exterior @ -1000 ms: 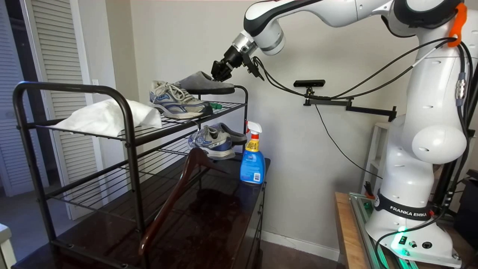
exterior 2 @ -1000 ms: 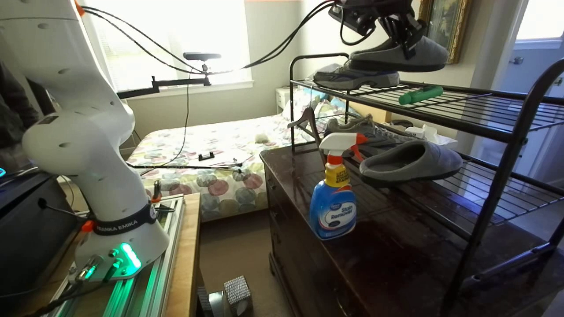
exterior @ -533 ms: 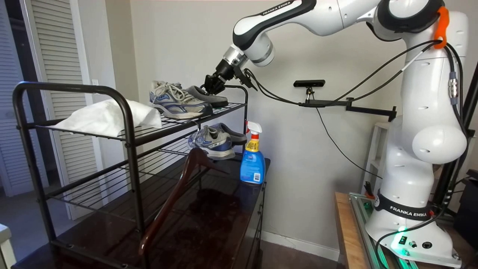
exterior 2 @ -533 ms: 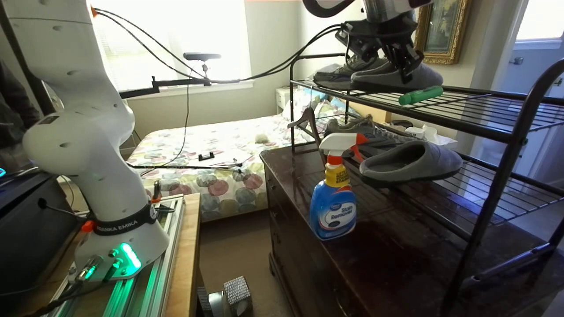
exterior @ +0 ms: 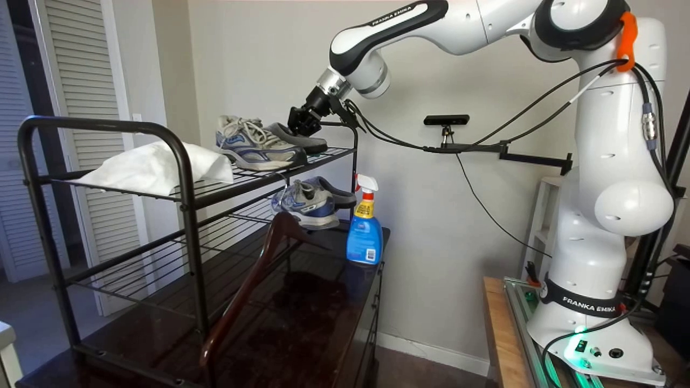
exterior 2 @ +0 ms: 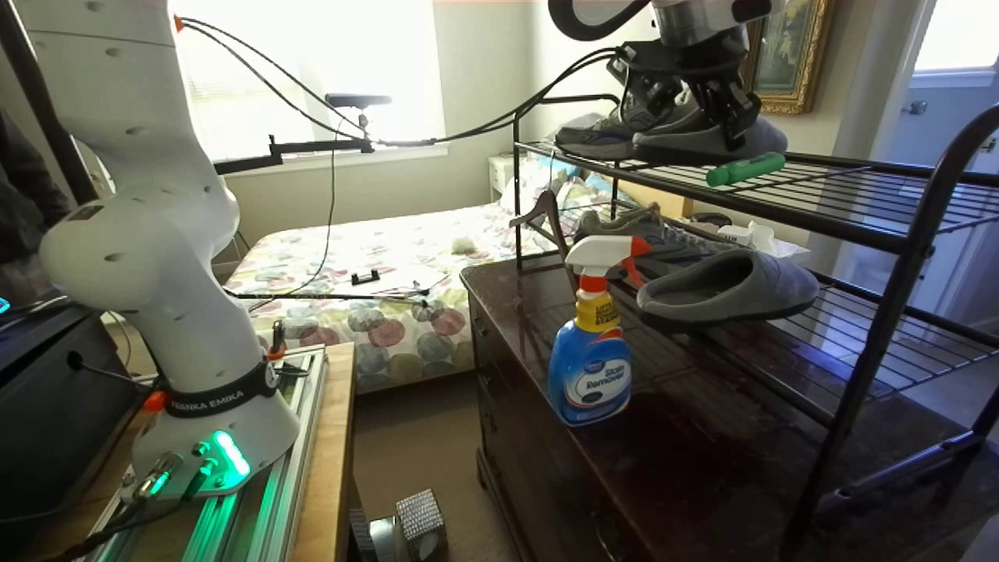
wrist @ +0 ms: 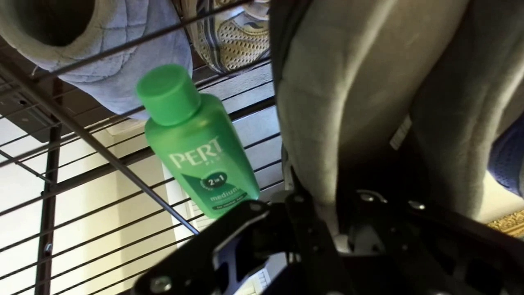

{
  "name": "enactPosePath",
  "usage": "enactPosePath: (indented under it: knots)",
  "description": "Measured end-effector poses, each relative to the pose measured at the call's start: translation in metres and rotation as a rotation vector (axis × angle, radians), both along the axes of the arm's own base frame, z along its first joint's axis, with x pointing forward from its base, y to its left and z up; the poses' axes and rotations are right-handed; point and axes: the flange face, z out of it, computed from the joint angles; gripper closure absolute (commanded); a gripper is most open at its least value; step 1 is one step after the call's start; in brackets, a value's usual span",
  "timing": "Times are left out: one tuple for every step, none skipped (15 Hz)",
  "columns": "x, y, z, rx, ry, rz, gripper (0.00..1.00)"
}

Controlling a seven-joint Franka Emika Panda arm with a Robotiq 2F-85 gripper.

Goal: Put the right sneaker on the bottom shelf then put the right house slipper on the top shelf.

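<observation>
A pincer (wrist: 327, 200) is letting go of a grey slipper (exterior 2: 693, 148) held by the wall of its opening at the top shelf (exterior 2: 827, 222), its fingers (wrist: 307, 229) set inside and outside that wall, a hold that likely leaves the sole free to settle flat. The slipper, presumably the right one named in the task, lies nearly level beside the upper sneaker (exterior: 256, 148), though whether the shelf bears its full weight cannot be told. On the bottom shelf (exterior 2: 929, 343), the lower sneaker (exterior: 308, 206) sits next to the lower slipper (exterior 2: 726, 293); if that sneaker is the right one, the job's first half looks done, leaving only a release. A green bottle (wrist: 202, 155) lies on its side just beside the pincer, so spreading fingers could nudge it; a small release and straight withdrawal would seem wisest. A hanger (exterior: 264, 257) hooks onto the top shelf's edge, using it as a rod, while a spray bottle (exterior 2: 591, 367) stands upright on the counter (exterior 2: 702, 468), its broad base apparently giving steady footing below and apart from the work overhead.
</observation>
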Motion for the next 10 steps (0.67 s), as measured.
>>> enactPosePath:
  knots:
    - [-0.001,-0.001,0.0,0.008,0.005,-0.001,0.42]
    - [-0.002,-0.003,0.0,0.017,0.015,0.001,0.34]
    - [-0.005,-0.005,0.002,0.03,0.03,0.007,0.28]
    - [-0.009,-0.008,0.006,0.04,0.042,0.013,0.2]
    - [-0.015,-0.013,0.013,0.047,0.053,0.018,0.14]
    - [-0.022,-0.019,0.022,0.052,0.058,0.023,0.06]
    - [-0.031,-0.026,0.033,0.051,0.057,0.032,0.02]
    - [-0.04,-0.034,0.047,0.043,0.048,0.046,0.0]
    - [-0.05,-0.043,0.061,0.027,0.03,0.061,0.0]
    - [-0.059,-0.052,0.074,0.008,0.008,0.076,0.04]
